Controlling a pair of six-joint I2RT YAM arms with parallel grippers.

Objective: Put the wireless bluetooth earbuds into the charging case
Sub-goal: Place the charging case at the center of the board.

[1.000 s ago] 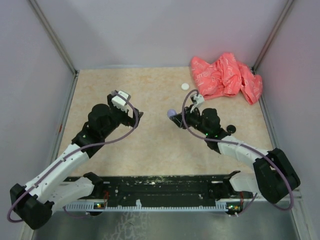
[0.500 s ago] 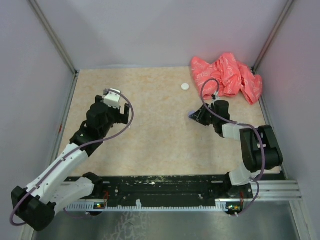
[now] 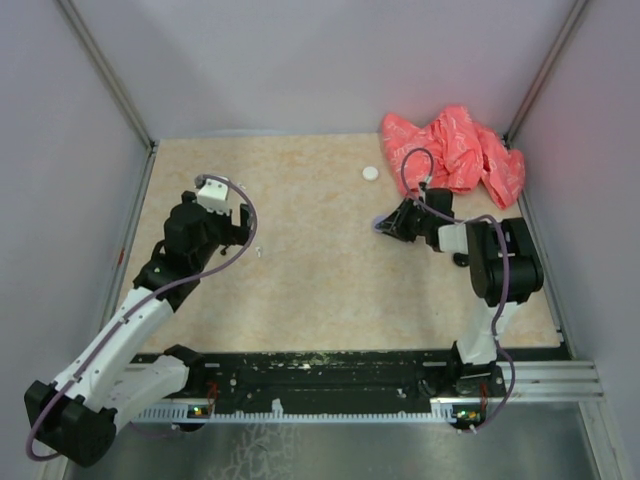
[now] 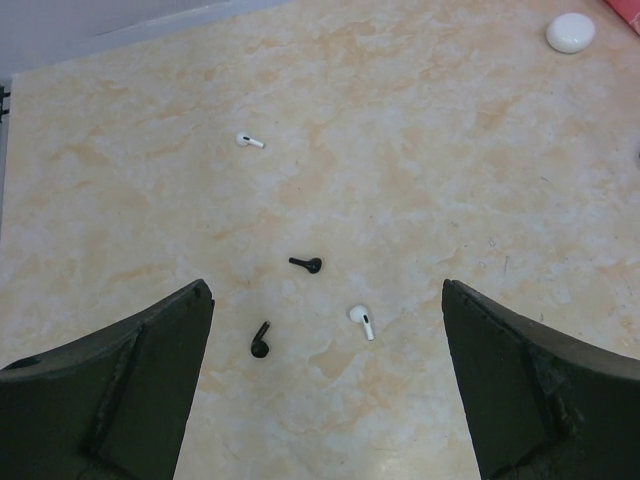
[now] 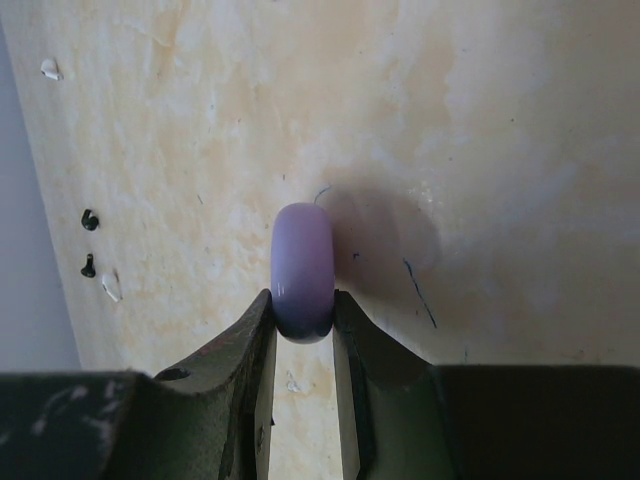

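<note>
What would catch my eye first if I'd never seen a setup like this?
Probably the crumpled pink-red wrapping in the far right corner of the table, the only loud colour there. Next comes the right gripper, pinching a rounded lavender case on edge between its fingers. Then there are the tiny black and white earbuds scattered on the table below the wide-open left gripper.

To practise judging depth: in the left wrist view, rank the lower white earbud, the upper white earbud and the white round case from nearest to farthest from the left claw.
1. The lower white earbud, low in the view, between the fingers of the left claw.
2. The upper white earbud, higher up, left of centre.
3. The white round case, top right corner.
</note>
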